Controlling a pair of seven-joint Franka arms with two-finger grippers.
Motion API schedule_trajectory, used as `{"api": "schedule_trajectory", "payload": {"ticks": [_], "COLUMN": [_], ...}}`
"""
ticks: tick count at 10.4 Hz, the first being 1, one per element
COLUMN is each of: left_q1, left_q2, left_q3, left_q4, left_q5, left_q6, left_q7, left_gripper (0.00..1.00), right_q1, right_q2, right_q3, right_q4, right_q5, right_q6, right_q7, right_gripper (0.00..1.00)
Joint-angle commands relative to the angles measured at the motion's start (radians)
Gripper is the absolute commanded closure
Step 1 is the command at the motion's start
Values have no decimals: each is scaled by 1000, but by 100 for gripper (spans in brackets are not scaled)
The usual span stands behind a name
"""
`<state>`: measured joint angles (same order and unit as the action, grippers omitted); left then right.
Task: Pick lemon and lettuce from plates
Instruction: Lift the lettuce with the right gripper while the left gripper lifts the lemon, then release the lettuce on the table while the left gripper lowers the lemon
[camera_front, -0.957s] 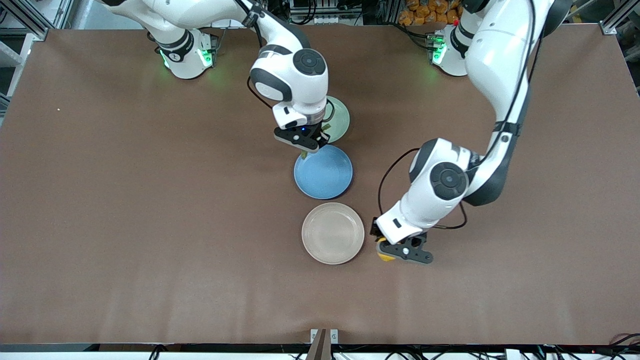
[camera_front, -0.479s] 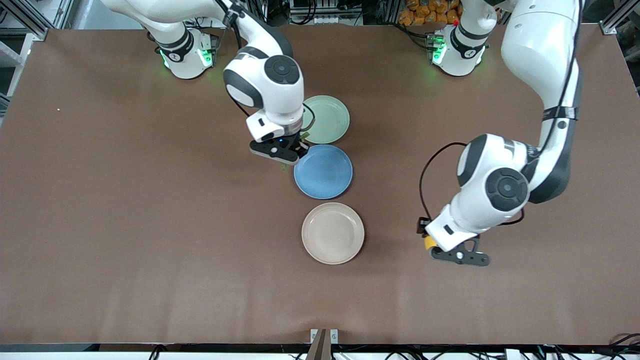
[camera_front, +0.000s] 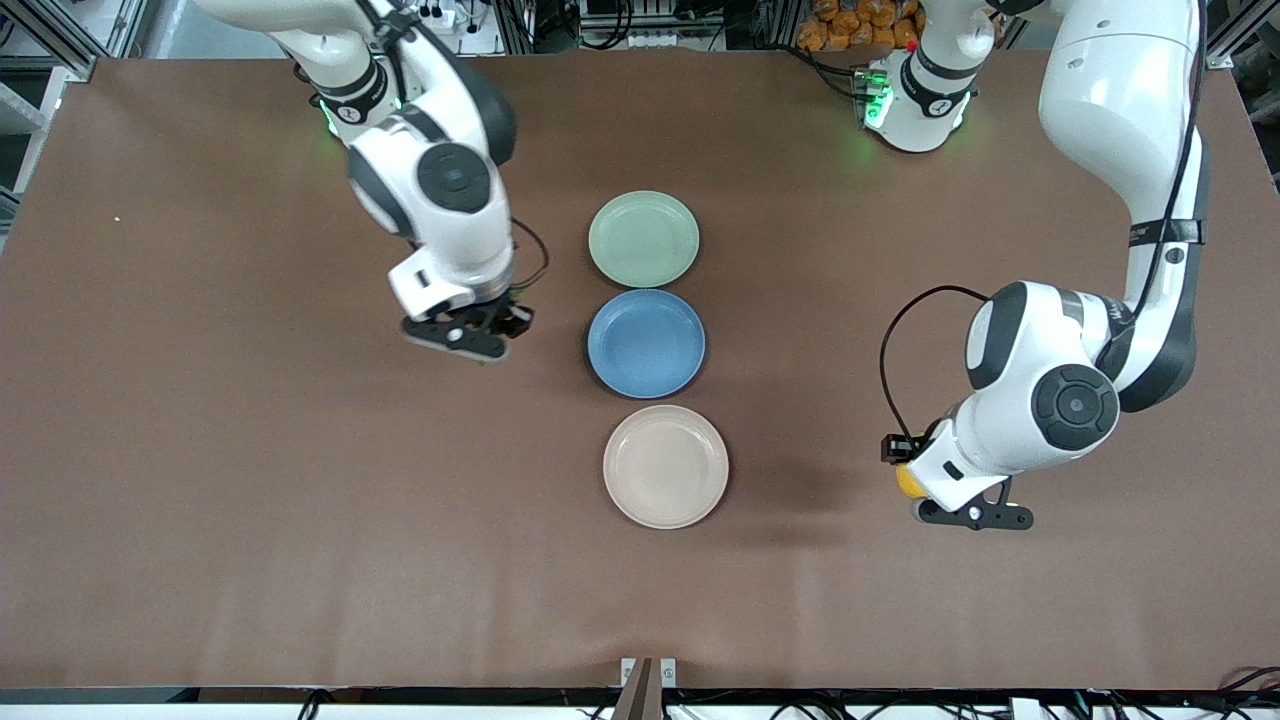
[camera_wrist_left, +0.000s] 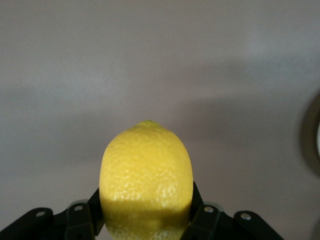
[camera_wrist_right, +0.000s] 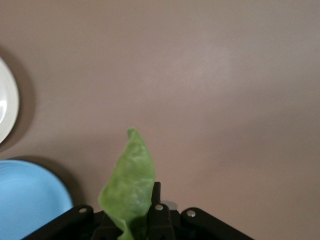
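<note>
Front view: my right gripper (camera_front: 470, 340) and left gripper (camera_front: 965, 508) have swung out from the three plates, green (camera_front: 643, 238), blue (camera_front: 646, 343), beige (camera_front: 666, 466), toward opposite table ends; both picks look done. Left wrist view: fingers pinch one lemon (camera_wrist_left: 146, 182). Right wrist view: fingers pinch one lettuce (camera_wrist_right: 129, 186).

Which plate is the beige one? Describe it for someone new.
Three plates lie in a row mid-table. The beige plate is the one nearest the front camera, next to the blue plate. It is the palest, with nothing on it.
</note>
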<state>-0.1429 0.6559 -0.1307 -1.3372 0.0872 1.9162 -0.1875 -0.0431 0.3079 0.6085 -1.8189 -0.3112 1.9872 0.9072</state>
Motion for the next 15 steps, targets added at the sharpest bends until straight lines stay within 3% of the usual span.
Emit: {"api": "schedule_trajectory", "payload": {"ticks": [1,5,8,10,13,15], "left_q1": [28,68,80,81,94,115], "left_q2": [-33,-93,-206,-260,-297,-297], "left_q3": [-7,-6,-6,-6,-6,-6], "left_q4": [-54,-160,-337,-463,-575,-617], "left_q5": [20,22,66,68,68,69], "left_q6": [-14,-14,88,189,302,351], "left_q7": [14,14,11,2,-1,-3], "left_gripper": [75,73,73,73,72,72], "right_q1": [-43,-58,-72,-99,-107,-107], "right_q2": [-53,-49,-29,-4,26,53], "right_q3": [-86,-205,-308,-319,-323,-360], "right_q4": [-30,-30,-34,-37,-54,-54], "right_q5": [86,126,139,141,147,144], "right_q6": [18,21,44,47,88,137], "right_q7": [-173,-391,-569,-613,-614,-616], "right_gripper": [100,100,100,100,100,96]}}
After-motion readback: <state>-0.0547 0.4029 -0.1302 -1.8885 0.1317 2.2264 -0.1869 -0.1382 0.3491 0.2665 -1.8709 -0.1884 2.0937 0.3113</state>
